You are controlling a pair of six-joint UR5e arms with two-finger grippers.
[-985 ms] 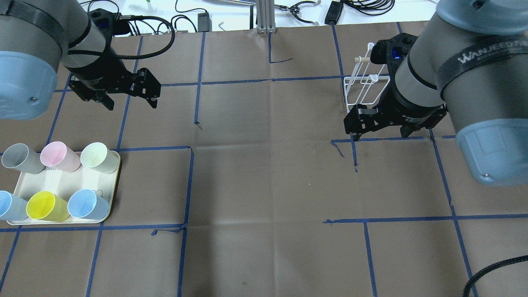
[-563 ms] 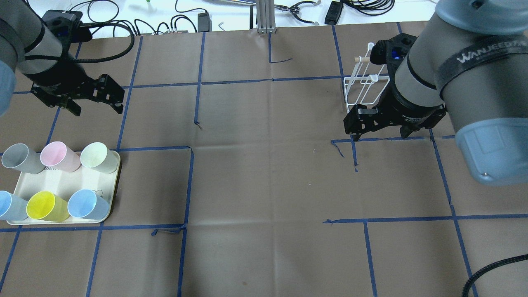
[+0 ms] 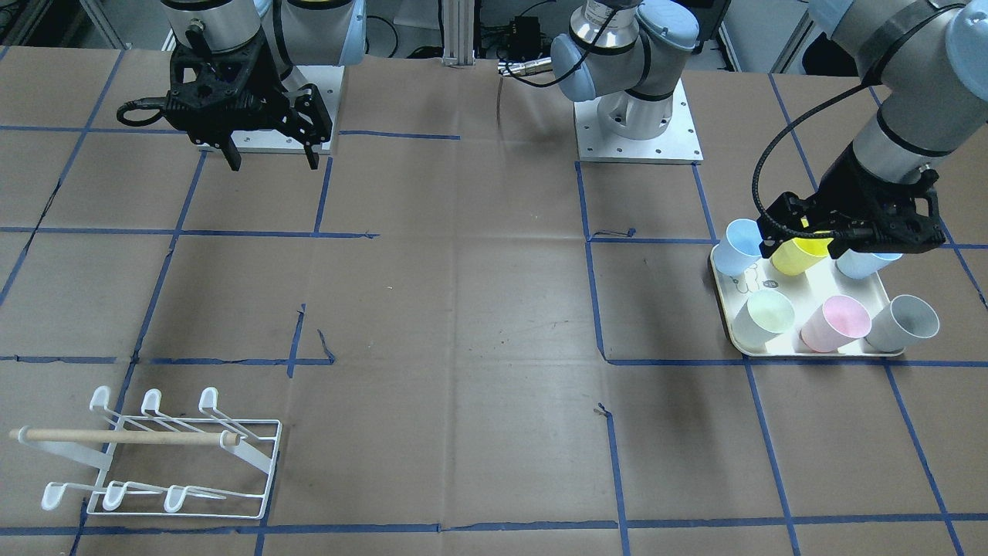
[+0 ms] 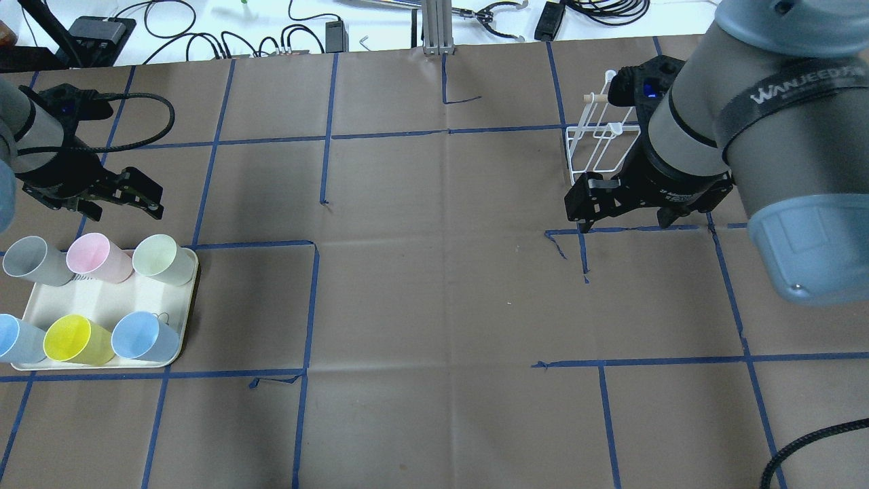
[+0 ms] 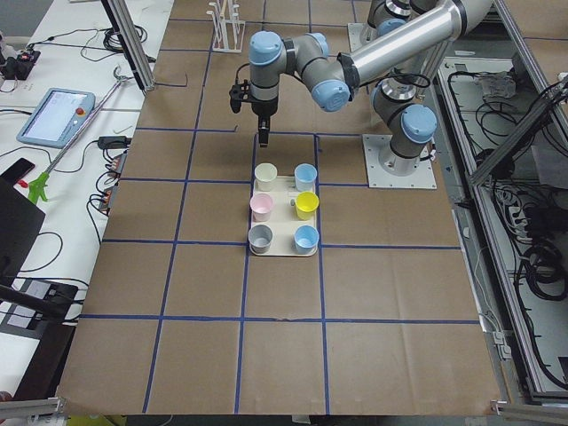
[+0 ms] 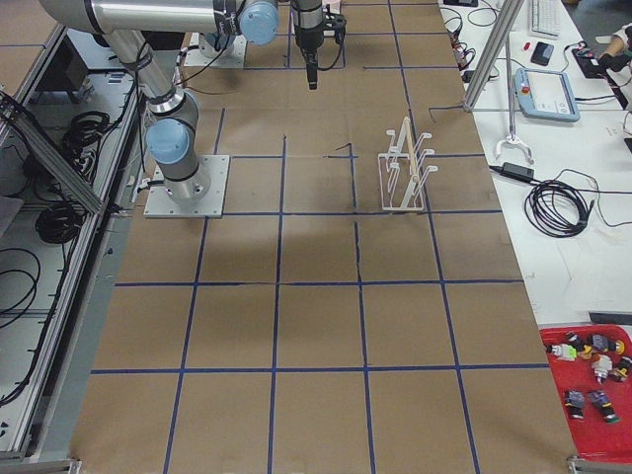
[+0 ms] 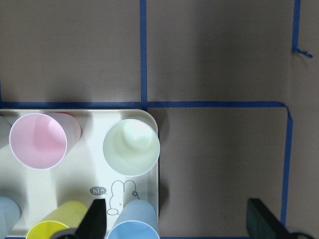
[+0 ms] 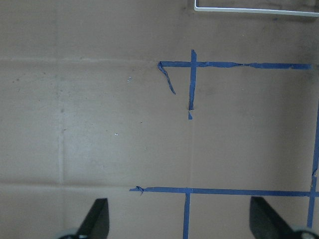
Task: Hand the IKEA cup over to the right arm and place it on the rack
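Six IKEA cups stand on a cream tray (image 4: 191,309): grey (image 4: 30,260), pink (image 4: 95,258), pale green (image 4: 159,258), yellow (image 4: 71,338) and two light blue (image 4: 139,336). My left gripper (image 4: 123,209) is open and empty, hovering just beyond the tray's far edge. In the left wrist view its open gripper (image 7: 179,221) looks down on the pale green cup (image 7: 131,147) and the pink cup (image 7: 38,141). My right gripper (image 4: 624,219) is open and empty, in front of the white wire rack (image 4: 601,146). The rack also shows in the front view (image 3: 154,455).
Brown paper with blue tape lines covers the table. Cables and small devices lie beyond its far edge (image 4: 299,27). An aluminium post (image 4: 434,27) stands at the far middle. In the right wrist view only the rack's base wire (image 8: 256,8) shows, at the top.
My left gripper has moved left and closer to the tray, staying open. The right arm, cups and rack have not moved.
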